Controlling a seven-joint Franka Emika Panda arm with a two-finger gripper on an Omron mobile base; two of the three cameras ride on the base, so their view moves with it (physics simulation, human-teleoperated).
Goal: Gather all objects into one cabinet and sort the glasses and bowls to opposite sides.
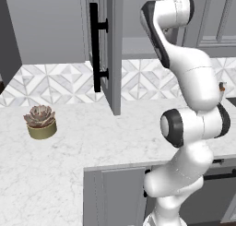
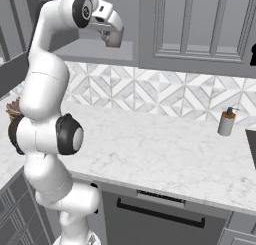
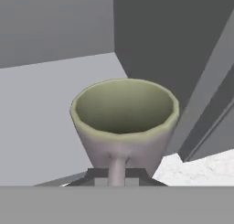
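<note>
In the hand view a grey-taupe mug with a lighter, greenish rim sits upright. Its handle points toward me, and my gripper is shut on that handle. The mug hangs just over the plain grey shelf of the open upper cabinet, near the inner right wall. In the right base view the gripper holds the mug at the cabinet opening, above the shelf. The panelled cabinet door stands swung open, its long black bar handle facing left. The bowl and the other glasses are out of view.
A potted succulent stands on the marble counter at the left. A soap dispenser is at the far right of the counter. A closed upper cabinet door lies right of the open one. Lower cabinets run below the counter edge.
</note>
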